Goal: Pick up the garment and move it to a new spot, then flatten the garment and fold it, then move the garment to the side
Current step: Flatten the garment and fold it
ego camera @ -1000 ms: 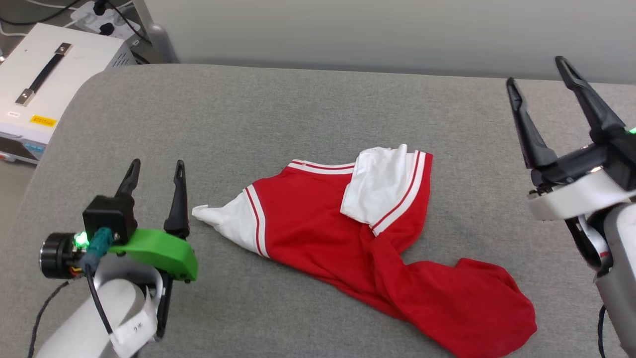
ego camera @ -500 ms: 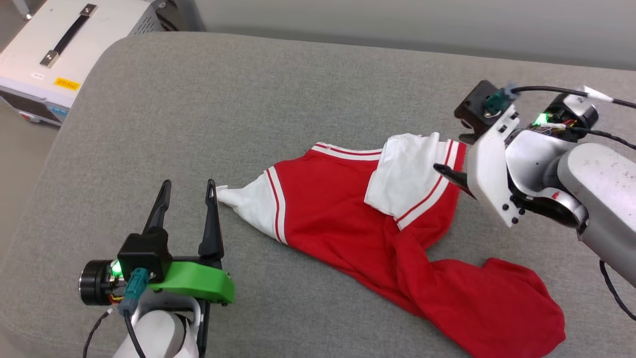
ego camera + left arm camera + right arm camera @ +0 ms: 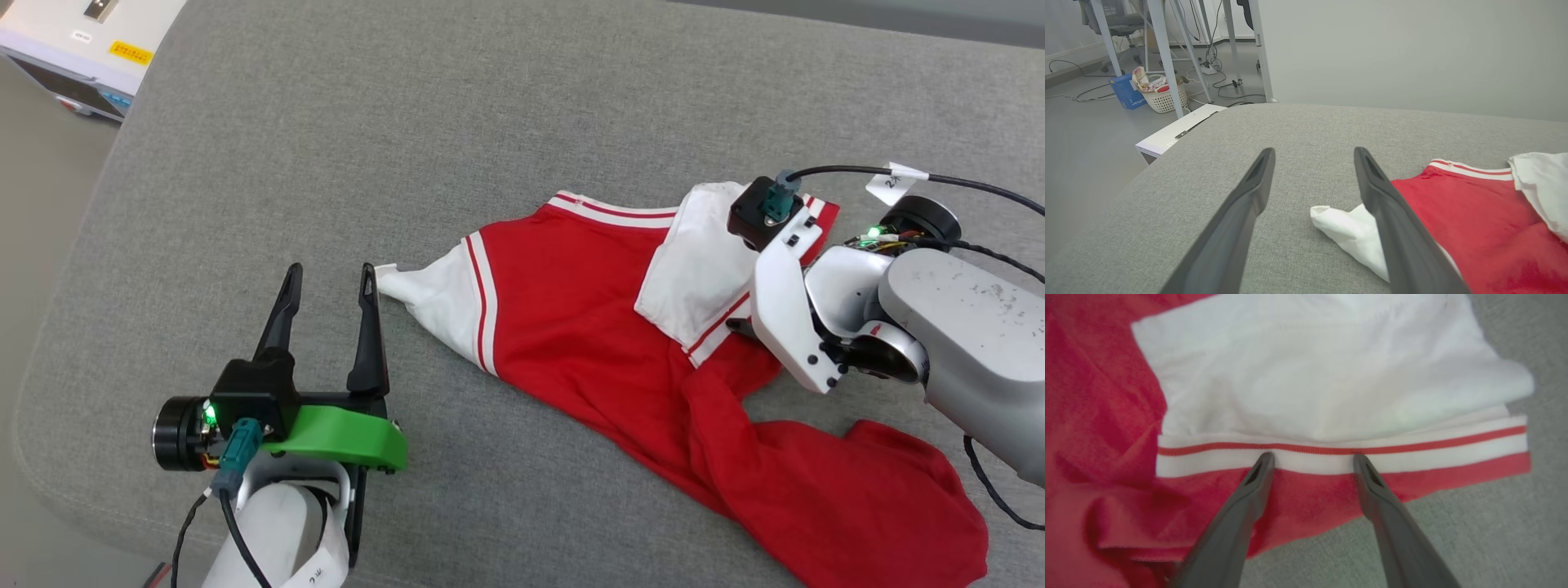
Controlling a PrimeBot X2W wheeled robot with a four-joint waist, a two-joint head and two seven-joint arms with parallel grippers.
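Observation:
The garment (image 3: 588,327), a red T-shirt with white sleeves and striped trim, lies crumpled across the grey padded surface (image 3: 408,122). My left gripper (image 3: 331,271) stands open and empty at the lower left, its right finger beside the tip of the garment's left white sleeve (image 3: 1339,228). My right arm's white wrist plate (image 3: 784,318) hangs over the folded-over right sleeve (image 3: 702,269). In the right wrist view the right gripper (image 3: 1312,456) points down, open, with both fingertips at the striped trim (image 3: 1412,447). I cannot tell whether they touch the fabric.
A white equipment box (image 3: 82,41) stands off the surface's far left corner. The surface's rounded left edge (image 3: 49,359) drops to the floor. In the left wrist view a basket (image 3: 1163,98), a blue box (image 3: 1126,92) and table legs stand beyond.
The head camera has tilted down and shifted. My right arm swung from raised at the right edge to pointing down over the folded white sleeve. My left gripper stays open by the left sleeve tip.

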